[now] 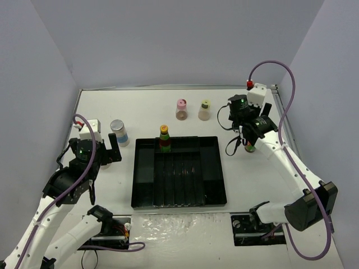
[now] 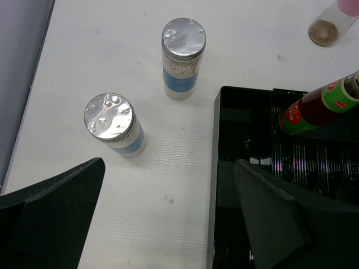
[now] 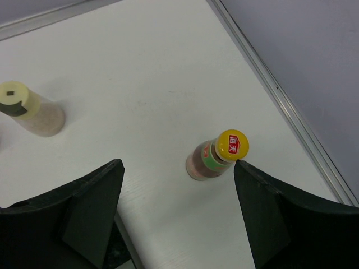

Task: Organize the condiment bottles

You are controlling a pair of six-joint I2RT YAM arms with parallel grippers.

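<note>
Bottle (image 3: 216, 154) upright, between spread right hand (image 3: 176, 165)

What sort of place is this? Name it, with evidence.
Probably a robotics lab test bench: a white table boxed in by blank grey walls, robot arms mounted at its edge, a black divided tray.

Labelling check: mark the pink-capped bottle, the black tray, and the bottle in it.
Pink-capped bottle (image 1: 181, 104): top view, cap.
Black tray (image 1: 142, 178): top view, bare left compartment.
Bottle in tray (image 1: 164, 139): top view, body.
</note>
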